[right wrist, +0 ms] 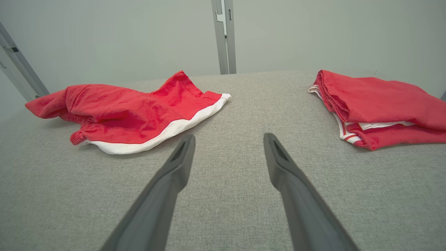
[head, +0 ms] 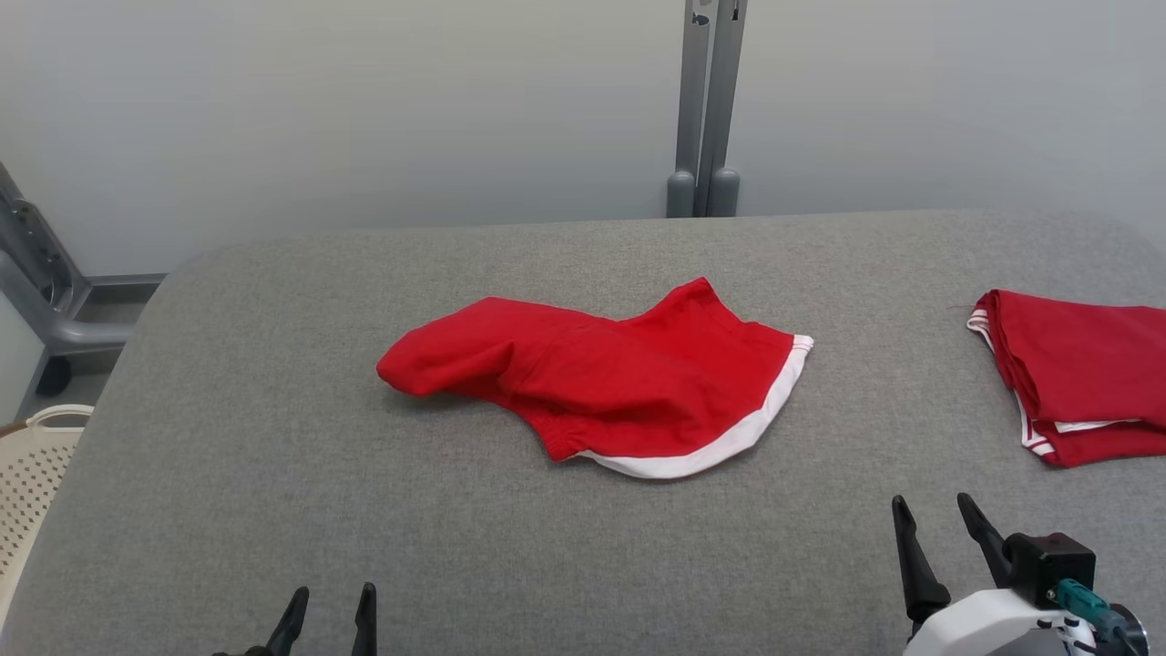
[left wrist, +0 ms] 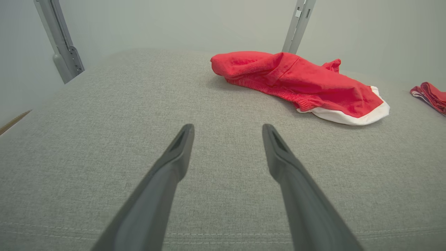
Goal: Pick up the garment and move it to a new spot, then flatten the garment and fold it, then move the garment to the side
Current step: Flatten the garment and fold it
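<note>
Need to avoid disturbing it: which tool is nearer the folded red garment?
Right. The right tool sits just short of the folded red garment, on the robot's side; the left tool is far off to its left.

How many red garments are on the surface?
2. A crumpled garment lies in the middle; a folded garment at the right edge, partly out of frame. More may lie beyond.
</note>
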Robot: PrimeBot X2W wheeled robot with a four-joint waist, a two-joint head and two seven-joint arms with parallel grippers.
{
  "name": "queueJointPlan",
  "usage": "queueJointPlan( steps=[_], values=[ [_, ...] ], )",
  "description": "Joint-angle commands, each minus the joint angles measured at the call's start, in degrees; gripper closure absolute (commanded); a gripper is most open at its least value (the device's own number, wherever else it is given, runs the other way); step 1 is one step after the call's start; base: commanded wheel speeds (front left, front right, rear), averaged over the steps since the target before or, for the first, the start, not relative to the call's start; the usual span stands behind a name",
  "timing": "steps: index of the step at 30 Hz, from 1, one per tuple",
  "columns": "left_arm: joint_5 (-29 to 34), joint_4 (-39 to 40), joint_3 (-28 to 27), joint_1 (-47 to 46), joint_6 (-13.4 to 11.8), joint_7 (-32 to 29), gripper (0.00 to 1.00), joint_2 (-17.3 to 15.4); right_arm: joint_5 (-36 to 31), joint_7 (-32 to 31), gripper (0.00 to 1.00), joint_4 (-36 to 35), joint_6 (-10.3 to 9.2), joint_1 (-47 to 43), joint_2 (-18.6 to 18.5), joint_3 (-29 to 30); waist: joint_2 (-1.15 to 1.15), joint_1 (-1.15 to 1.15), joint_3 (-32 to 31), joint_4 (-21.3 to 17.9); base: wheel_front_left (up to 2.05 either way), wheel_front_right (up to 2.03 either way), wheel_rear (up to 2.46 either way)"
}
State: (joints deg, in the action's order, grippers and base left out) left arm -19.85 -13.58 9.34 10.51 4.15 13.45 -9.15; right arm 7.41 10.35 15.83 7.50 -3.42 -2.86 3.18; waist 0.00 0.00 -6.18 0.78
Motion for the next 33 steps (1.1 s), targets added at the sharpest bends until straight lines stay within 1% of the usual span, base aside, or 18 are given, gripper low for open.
queueJointPlan(
  steps=[1,7,12,16,19,22,26,29,33],
  values=[
    [-0.3,-0.2,0.2,-0.6,0.2,-0.2,0.0,-0.1,0.4,-0.1,0.0,-0.2,-0.03,0.0,-0.1,0.0,0.0,0.0,0.0,-0.1,0.0,0.0,0.0],
    [-1.2,-0.8,0.7,-1.0,0.4,-0.7,0.0,0.3,0.7,-0.5,0.0,-0.5,-0.03,0.3,-0.1,-0.4,0.0,0.0,0.2,-0.5,0.0,0.0,0.0],
    [-1.7,-0.9,1.3,-2.7,0.6,-1.5,0.0,0.8,0.6,-2.7,0.0,-0.2,-0.03,1.0,-0.1,-1.0,0.0,0.0,0.5,-0.6,0.0,0.0,0.0],
    [-1.7,-1.4,3.0,-5.9,1.1,-3.5,0.0,1.3,-0.5,-6.6,0.0,-0.5,-0.03,3.3,-0.1,-1.7,0.0,0.0,2.0,-0.6,0.0,0.0,0.0],
    [-2.0,-2.5,5.1,-9.6,1.8,-5.9,0.0,1.8,-1.6,-11.9,0.0,0.3,-0.03,6.3,-0.2,-3.1,0.0,0.0,3.4,-0.4,0.0,0.0,0.0],
    [-2.4,-3.8,7.5,-13.6,2.4,-8.3,0.0,2.4,-2.0,-17.4,0.0,1.1,-0.04,10.9,-2.4,-5.6,0.0,0.0,5.3,-0.2,0.0,0.0,0.0],
    [-3.2,-5.9,10.8,-19.5,2.8,-11.5,0.0,3.5,0.3,-24.5,0.0,3.0,-0.04,18.2,-6.2,-8.8,0.0,0.0,8.6,0.6,0.0,0.0,0.0],
    [-4.0,-8.0,13.4,-24.2,3.1,-14.6,0.0,4.2,2.0,-28.1,0.0,4.5,-0.04,24.1,-9.3,-10.4,0.0,0.0,11.5,1.4,0.0,0.0,0.0],
    [-5.0,-10.7,17.3,-30.6,3.3,-18.6,0.0,5.0,4.3,-30.9,0.0,8.0,-0.04,31.3,-13.0,-12.8,0.0,0.0,15.1,2.6,0.0,0.0,0.0]
  ],
)
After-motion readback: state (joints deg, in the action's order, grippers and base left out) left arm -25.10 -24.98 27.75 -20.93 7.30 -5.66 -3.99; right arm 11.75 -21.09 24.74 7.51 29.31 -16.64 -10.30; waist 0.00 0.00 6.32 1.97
